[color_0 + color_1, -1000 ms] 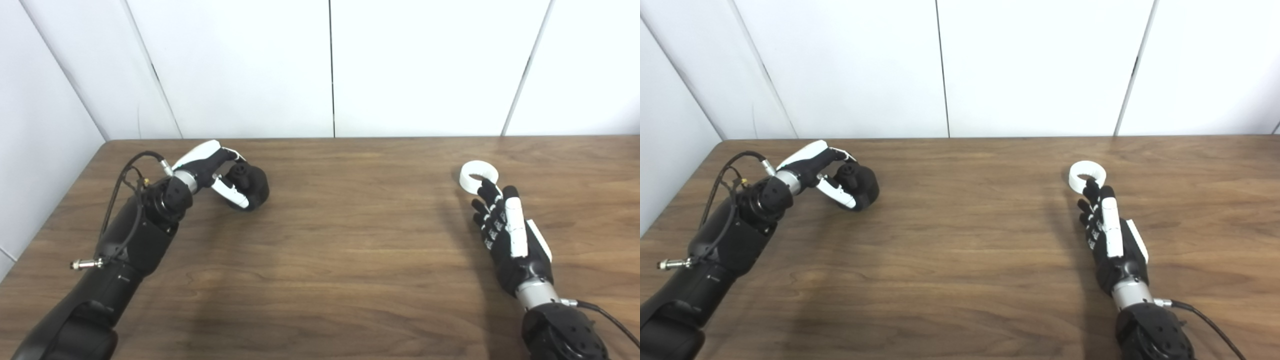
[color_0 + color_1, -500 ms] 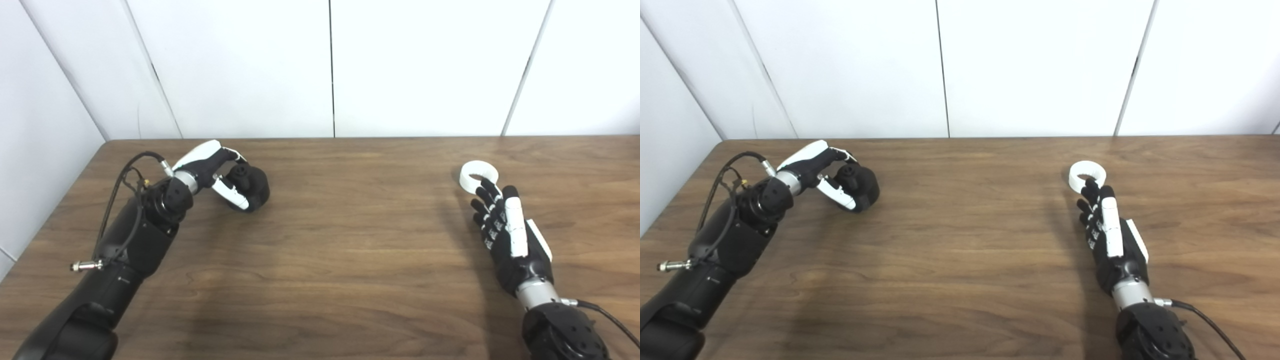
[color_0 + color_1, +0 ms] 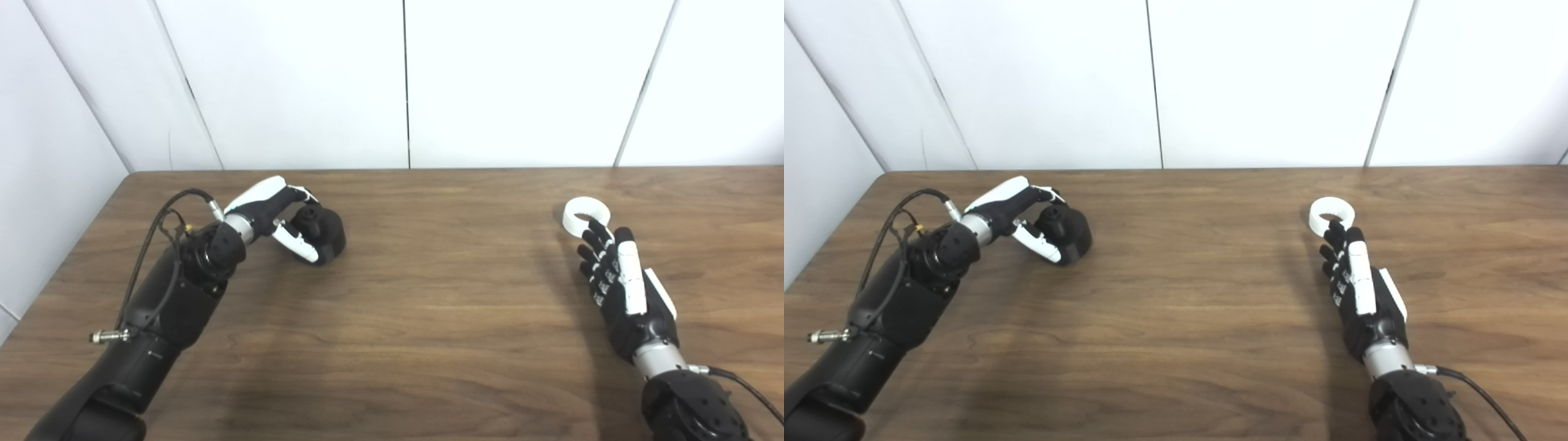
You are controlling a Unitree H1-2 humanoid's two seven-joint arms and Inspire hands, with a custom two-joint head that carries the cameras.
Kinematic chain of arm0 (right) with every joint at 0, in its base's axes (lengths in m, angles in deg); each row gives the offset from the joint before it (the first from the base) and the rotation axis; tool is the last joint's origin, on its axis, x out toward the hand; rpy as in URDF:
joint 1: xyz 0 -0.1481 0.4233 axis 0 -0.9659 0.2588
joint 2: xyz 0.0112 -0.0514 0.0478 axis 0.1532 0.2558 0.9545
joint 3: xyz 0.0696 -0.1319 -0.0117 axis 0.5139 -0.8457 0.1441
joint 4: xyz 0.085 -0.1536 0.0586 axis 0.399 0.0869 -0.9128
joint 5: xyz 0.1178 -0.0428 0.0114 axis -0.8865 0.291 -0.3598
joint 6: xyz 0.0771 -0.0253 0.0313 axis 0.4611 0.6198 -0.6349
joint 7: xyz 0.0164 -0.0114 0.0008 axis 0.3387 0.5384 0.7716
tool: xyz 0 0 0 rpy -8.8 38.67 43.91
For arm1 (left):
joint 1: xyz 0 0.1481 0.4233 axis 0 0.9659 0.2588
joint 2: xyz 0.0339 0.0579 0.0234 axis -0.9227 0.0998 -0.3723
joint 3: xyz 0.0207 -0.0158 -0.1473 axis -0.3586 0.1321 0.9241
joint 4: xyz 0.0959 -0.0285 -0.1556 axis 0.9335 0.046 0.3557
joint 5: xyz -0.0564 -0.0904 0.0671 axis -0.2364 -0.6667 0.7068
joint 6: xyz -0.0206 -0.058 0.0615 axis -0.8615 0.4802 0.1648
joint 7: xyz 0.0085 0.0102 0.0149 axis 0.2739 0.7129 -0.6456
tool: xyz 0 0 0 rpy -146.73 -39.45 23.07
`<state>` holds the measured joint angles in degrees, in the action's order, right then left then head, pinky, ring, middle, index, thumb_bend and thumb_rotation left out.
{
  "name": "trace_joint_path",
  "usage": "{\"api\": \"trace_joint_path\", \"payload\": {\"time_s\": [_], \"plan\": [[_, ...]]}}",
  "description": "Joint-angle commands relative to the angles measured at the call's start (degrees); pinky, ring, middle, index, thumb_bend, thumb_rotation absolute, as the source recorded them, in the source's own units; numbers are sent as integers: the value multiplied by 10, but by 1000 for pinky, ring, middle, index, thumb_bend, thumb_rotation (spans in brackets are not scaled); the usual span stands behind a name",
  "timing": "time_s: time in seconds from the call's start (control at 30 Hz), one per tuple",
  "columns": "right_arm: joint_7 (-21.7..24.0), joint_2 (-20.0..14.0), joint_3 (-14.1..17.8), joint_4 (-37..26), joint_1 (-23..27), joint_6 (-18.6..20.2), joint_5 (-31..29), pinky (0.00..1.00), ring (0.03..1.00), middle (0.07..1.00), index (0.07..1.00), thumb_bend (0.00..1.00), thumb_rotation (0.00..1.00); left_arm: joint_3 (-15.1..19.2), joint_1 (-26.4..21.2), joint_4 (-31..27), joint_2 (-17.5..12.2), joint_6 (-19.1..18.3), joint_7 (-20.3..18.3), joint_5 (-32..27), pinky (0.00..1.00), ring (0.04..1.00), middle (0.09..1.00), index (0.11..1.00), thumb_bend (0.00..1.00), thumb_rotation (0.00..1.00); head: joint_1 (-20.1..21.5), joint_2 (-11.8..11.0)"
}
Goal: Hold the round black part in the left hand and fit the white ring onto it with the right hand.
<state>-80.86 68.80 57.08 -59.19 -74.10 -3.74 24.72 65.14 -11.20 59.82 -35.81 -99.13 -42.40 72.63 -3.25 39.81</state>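
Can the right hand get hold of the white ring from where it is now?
Probably yes. The right hand is held above the table, thumb on top, with fingers extended, fingertips at the near edge of the white ring, and nothing else on the table stands between them.

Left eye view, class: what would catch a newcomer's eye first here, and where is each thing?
Probably the white ring, bright against the brown table at the far right, with the right hand stretched toward it, fingertips at its near rim. At the far left, the left hand curls around the round black part.
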Motion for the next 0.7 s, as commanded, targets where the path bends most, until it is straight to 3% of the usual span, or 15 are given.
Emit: {"api": "trace_joint_path", "payload": {"time_s": [0.0, 0.3, 0.47, 0.67], "plan": [[4, 0, -2, -24, 18, -10, -1, 1000, 971, 967, 956, 589, 1000, 4, -14, -23, -8, 11, 0, -3, 950, 1000, 954, 679, 923, 188, 0, 1], [3, 2, -6, -26, 17, -6, 3, 1000, 957, 960, 949, 594, 1000, -14, 3, -90, 1, -15, -26, 9, 950, 1000, 945, 680, 931, 210, -2, 3], [3, 3, -9, -27, 17, -2, 5, 1000, 953, 961, 952, 594, 1000, -21, 13, -118, 9, 6, -37, 1, 936, 1000, 944, 678, 937, 216, -2, 4], [2, 3, -10, -28, 16, -2, 4, 1000, 951, 964, 958, 593, 1000, -34, 25, -156, 26, 4, -54, 3, 935, 1000, 943, 681, 935, 224, -1, 4]]}}
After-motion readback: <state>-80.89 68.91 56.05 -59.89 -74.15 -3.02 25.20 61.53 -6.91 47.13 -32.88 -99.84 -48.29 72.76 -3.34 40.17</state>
